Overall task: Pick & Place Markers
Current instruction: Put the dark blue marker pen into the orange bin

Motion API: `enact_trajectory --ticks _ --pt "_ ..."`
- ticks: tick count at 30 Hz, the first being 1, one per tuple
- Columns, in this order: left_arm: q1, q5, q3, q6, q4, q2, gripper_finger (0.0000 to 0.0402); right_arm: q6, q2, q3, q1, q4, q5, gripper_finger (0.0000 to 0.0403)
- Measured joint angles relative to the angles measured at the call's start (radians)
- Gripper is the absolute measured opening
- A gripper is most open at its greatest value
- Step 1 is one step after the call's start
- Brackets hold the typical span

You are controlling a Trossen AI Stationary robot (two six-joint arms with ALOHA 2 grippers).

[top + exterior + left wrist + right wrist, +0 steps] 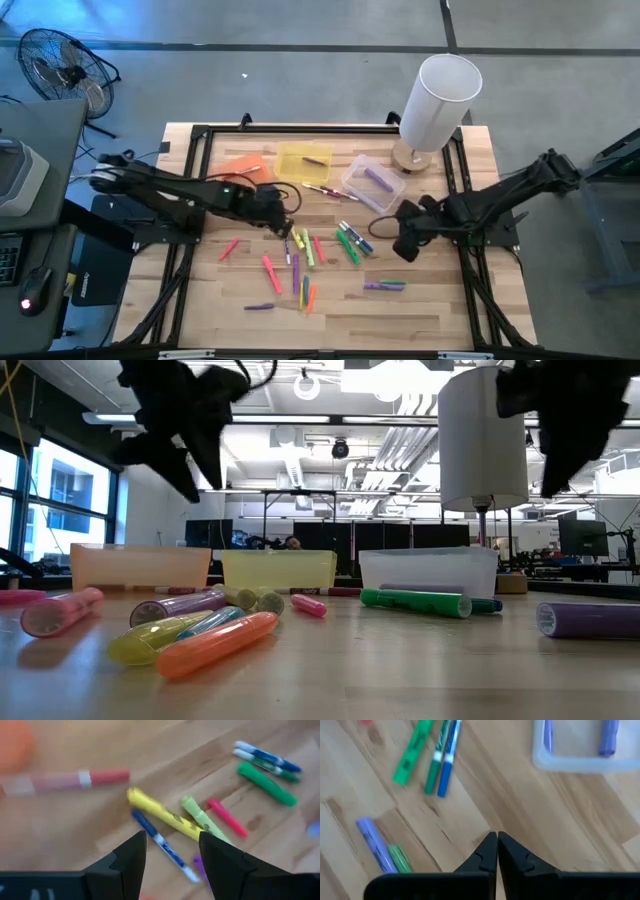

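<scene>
Left end effector (170, 857): fingers spread, empty, poised above the yellow marker (162, 812) to straddle it. Right end effector (497, 851): closed, empty, beside the clear bin (585, 750). Markers (305, 262): scattered loose mid-tabletop (440, 310), several already binned.

Markers (305, 262) are lying scattered mid-table (420, 310), three bins (303, 163) sitting behind them, a lamp (436, 105) standing behind-right.

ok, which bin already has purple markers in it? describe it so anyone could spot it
Start at the tall white cylinder at the table's far edge. Three bins sit in a row beside its base; take the clear bin nearest it. Unlike the yellow bin and orange bin, it is see-through and holds a purple marker.
</scene>
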Motion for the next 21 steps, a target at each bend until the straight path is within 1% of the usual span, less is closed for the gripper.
enact_trajectory --ticks 2,4,9,13,21 --pt "0.0 0.035 0.019 -0.126 -0.041 0.051 0.0179 0.01 0.0 -0.022 0.017 0.002 0.002 0.0001" --pt "0.0 0.054 0.036 -0.215 -0.036 0.099 0.0179 0.01 0.0 -0.042 0.029 0.001 0.002 0.0001" --pt "0.0 0.111 0.051 -0.36 -0.036 0.205 0.0179 -0.002 0.0 -0.072 0.044 0.002 0.003 0.0001" --pt "0.0 0.164 0.052 -0.408 -0.025 0.266 0.0179 -0.061 0.0 -0.083 0.044 0.012 -0.003 0.0002" --pt "0.0 0.19 0.052 -0.418 0.039 0.358 0.0179 -0.149 0.0 -0.083 0.043 0.019 -0.003 0.0001"
